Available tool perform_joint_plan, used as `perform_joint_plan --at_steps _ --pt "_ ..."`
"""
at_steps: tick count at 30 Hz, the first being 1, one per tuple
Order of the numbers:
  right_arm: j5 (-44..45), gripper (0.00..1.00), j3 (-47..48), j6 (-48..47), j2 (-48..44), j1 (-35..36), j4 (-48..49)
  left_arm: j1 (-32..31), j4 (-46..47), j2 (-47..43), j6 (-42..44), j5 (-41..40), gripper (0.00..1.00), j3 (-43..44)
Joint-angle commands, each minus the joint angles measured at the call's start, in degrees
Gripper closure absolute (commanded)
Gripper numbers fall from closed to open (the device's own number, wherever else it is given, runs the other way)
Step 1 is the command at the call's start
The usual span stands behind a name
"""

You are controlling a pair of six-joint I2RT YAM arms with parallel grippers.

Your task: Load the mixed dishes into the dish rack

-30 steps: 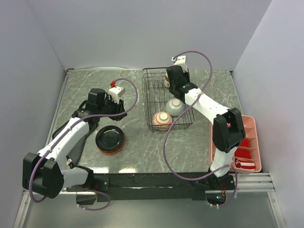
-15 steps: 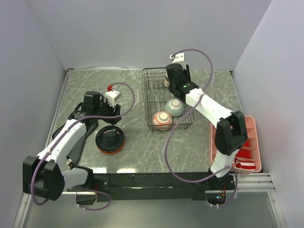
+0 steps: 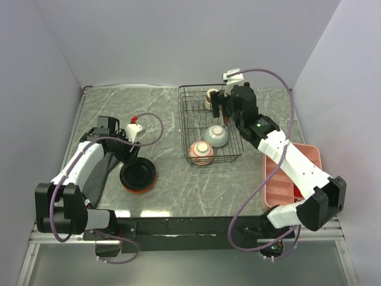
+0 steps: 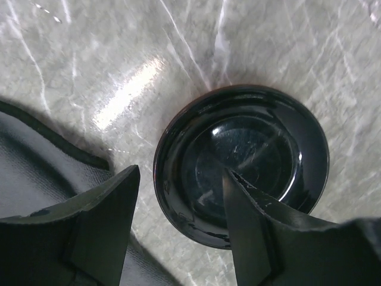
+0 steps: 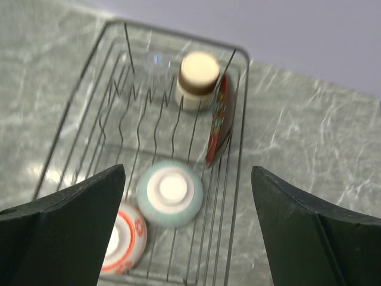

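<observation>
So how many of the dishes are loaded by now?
Five sit in the rack: cup, clear glass, mint bowl, red-and-white bowl, floral bowl on edge. Nothing is gripped; the left gripper hangs open over the plate, the right gripper open above the rack. Only that plate remains.

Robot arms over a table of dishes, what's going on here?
Two robot arms are loading dishes into a wire rack. It holds a cup, a clear glass, a red bowl on its edge, and a green bowl and a reddish bowl upside down. The right gripper hovers open above it, empty. The left gripper is open at the edge of the dark plate on the table, not yet loaded.
</observation>
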Motion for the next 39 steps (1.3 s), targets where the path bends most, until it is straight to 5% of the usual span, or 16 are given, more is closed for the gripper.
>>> perform_joint_plan --at_steps 1,15,23,32,39 --pt "-3.2 0.06 -1.3 -0.1 -1.3 -0.3 -0.5 0.2 -1.0 1.5 4.4 0.6 0.38 -1.0" --pt "-5.6 0.06 -4.4 1.6 -3.2 -1.3 0.7 0.2 -0.5 6.2 6.9 2.2 0.64 -2.8" --pt "-7.4 0.07 -4.8 2.1 -3.2 -1.5 0.5 0.2 6.3 10.9 5.9 -1.8 0.55 -3.2" --pt "-8.1 0.07 -7.1 2.1 -4.1 -2.0 1.6 0.2 -2.8 6.7 4.7 8.4 0.53 7.7" --pt "-9.1 0.07 -7.2 2.5 -3.3 -2.7 1.3 0.2 -1.1 5.3 8.0 3.5 0.42 4.1"
